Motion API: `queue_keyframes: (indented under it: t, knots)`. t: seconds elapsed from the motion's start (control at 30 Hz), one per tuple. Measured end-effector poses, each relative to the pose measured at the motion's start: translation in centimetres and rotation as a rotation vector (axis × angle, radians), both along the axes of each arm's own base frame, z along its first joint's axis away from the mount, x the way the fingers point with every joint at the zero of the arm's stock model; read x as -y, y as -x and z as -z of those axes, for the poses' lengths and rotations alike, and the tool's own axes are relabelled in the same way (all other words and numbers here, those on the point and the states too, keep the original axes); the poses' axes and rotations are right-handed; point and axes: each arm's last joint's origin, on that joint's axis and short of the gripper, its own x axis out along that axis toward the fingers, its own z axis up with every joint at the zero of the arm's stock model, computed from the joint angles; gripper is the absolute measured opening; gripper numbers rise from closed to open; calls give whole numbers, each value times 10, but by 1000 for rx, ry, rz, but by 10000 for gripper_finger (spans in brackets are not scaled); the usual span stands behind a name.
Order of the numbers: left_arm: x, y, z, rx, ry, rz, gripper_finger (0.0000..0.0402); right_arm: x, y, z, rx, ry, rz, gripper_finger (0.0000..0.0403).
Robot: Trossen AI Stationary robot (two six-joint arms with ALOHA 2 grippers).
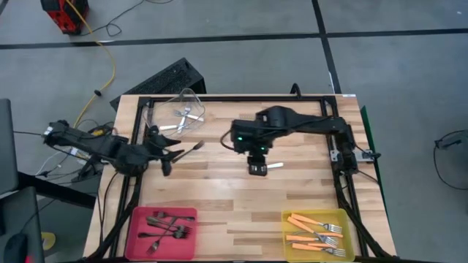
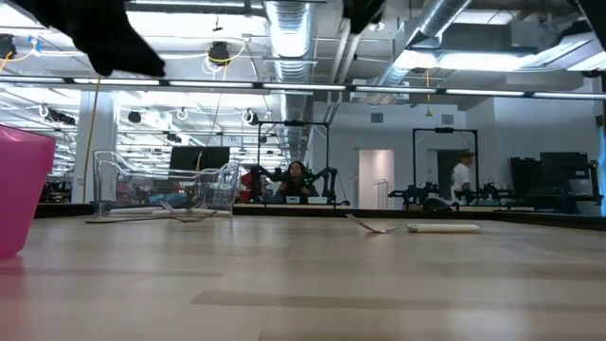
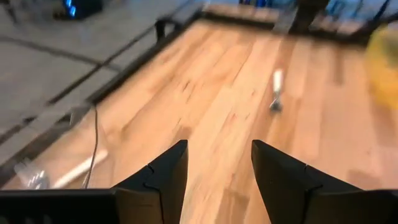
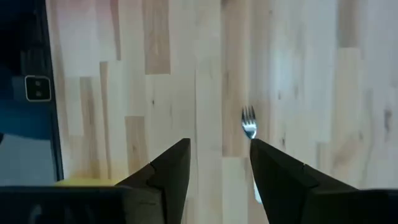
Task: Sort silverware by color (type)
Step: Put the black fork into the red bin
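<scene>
Silverware, small slim forks of three kinds, lies sorted across a pale wooden table (image 1: pixel 219 190) seen from above. A pink plastic bin (image 1: pixel 139 219) at the near left corner holds the dark grey forks (image 1: pixel 167 225). A yellow plastic bin (image 1: pixel 347 219) at the near right corner holds the orange-handled forks (image 1: pixel 314 234). A clear plastic bin (image 1: pixel 191 97) at the far left, tilted, holds white-handled forks (image 1: pixel 183 113). One loose fork with a white handle (image 1: pixel 273 166) lies near the table's middle, just beside the right gripper (image 1: pixel 257 169), which hangs over it with its fingers apart and holding nothing. The left gripper (image 1: pixel 175 155) is at the left edge, near the clear bin, its fingers spread and empty; a thin dark fork (image 1: pixel 191 150) lies just beside it.

From table height, the loose fork (image 2: pixel 417 227) rests flat on the wood right of centre, tines pointing left. The clear bin (image 2: pixel 166 185) stands at the left, the pink bin's wall (image 2: pixel 24 189) at the far left edge. People show in the room behind.

The left wrist camera shows its two dark fingers (image 3: pixel 168 174) open over bare wood, with the loose fork (image 3: pixel 277 90) well apart, farther along the table.

The right wrist camera shows its dark fingers (image 4: pixel 283 177) open, with the fork's silver tines (image 4: pixel 249 121) just beyond them, near one fingertip; whether they touch cannot be told.
</scene>
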Motion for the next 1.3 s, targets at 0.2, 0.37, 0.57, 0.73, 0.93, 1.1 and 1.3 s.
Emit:
queue_keyframes:
  t: [0.2,0.37,0.57,0.73,0.93,1.1,1.3]
  knots:
    - [-19,-21,21,-204,64,-59,164,-23,27,-28,62,75,54,191]
    - [-40,-33,32,-271,125,-127,164,-38,41,-41,114,144,83,191]
    - [-56,-45,48,-386,167,-143,164,-55,47,-43,134,183,63,191]
    - [-64,-55,66,-498,181,-165,164,-66,48,-43,134,174,53,191]
    - [-69,-66,85,-596,158,-210,164,-74,50,-43,134,167,46,191]
    - [-72,-72,100,-691,105,-216,164,-74,51,-43,134,160,61,191]
    - [-74,-77,114,-791,41,-197,164,-75,51,-43,133,157,66,191]
